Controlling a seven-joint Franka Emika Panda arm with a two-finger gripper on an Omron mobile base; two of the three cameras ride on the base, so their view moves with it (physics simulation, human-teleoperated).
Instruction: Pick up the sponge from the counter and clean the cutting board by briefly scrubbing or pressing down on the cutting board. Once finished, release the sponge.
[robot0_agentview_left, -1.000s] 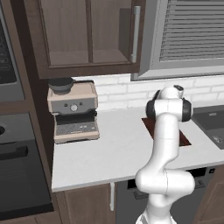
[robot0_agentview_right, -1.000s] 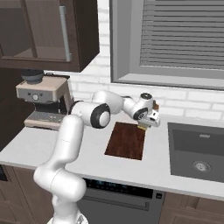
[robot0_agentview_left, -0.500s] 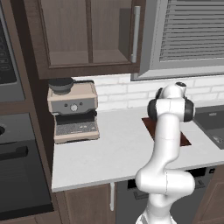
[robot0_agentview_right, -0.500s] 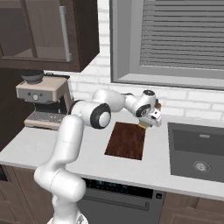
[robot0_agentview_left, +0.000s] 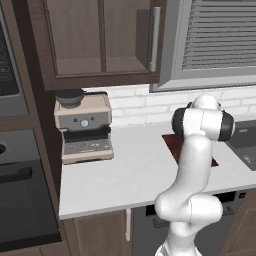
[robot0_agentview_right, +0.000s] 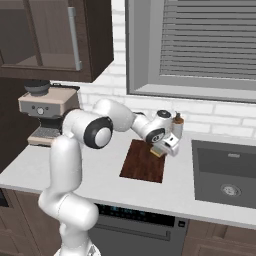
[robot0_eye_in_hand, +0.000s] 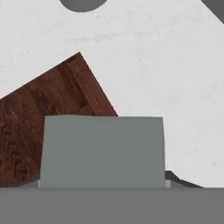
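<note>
The white arm's two-finger hand (robot0_agentview_right: 165, 148) hangs over the far right corner of the flat dark reddish-brown wooden cutting board (robot0_agentview_right: 142, 162), which lies on the wide white worktop (robot0_agentview_right: 100, 172). Closed between its fingers is the small rectangular sponge (robot0_agentview_right: 159, 152), whose yellow layer shows beneath the hand in the right base view; whether the sponge touches the board cannot be told. In the hand view the sponge's grey-green face (robot0_eye_in_hand: 103, 151) sits directly ahead of the hand, with a corner of the cutting board (robot0_eye_in_hand: 48, 113) behind it on one side and bare worktop (robot0_eye_in_hand: 175, 87) on the other. A small whitish bottle with a brown top (robot0_agentview_right: 177, 120) stands just behind the hand by the white brick wall. Well away along the worktop stands a beige espresso machine (robot0_agentview_left: 82, 127). A dark sink basin (robot0_agentview_right: 225, 172) lies near the hand's other side. No legible writing is visible.
</note>
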